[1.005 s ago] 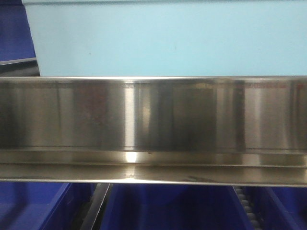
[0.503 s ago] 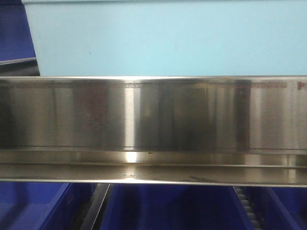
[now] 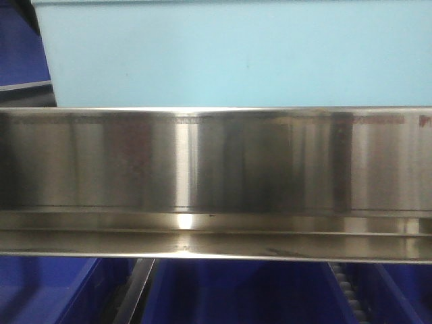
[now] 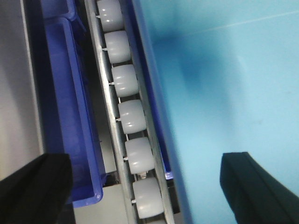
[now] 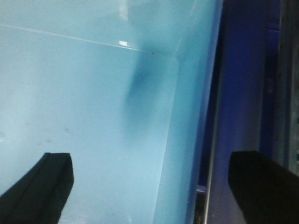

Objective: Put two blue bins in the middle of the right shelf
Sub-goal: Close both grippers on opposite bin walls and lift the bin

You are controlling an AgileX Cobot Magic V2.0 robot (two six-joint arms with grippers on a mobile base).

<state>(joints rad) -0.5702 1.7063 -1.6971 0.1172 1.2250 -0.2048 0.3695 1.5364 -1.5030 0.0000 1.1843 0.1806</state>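
Movement since the earlier frames is slight. In the front view the reflections on the steel shelf rail [image 3: 216, 162] have drifted sideways. The upper left corner of the pale-blue bin [image 3: 236, 54] sits a touch further right. A dark part has also come into view at the upper left, beside the bin's corner.

Location of task item: one pale-blue bin rests on the shelf level directly behind and above the rail, with dark-blue crates [image 3: 243, 297] on the level below. A second pale bin cannot be made out in any view. Whether this level is the middle of the right shelf cannot be confirmed from these views.

Left hand [image 4: 147, 191]: fingers spread wide. One finger hangs over the bin's interior, the other out over a dark-blue crate. The bin's side wall and a roller track [image 4: 126, 116] lie between them. No contact is visible.

Right hand [image 5: 149, 186]: also spread wide. One finger is over the bin floor near an inside corner, the other outside over dark blue, with the bin's opposite wall between them. Nothing is pinched.

Assessment: each hand straddles one side wall, an arrangement suited to a two-sided lift that keeps a wide tub level. Neither hand carries the bin; the shelf does. The rollers suggest the bin would slide readily if nudged, so an uneven closing could skew it.
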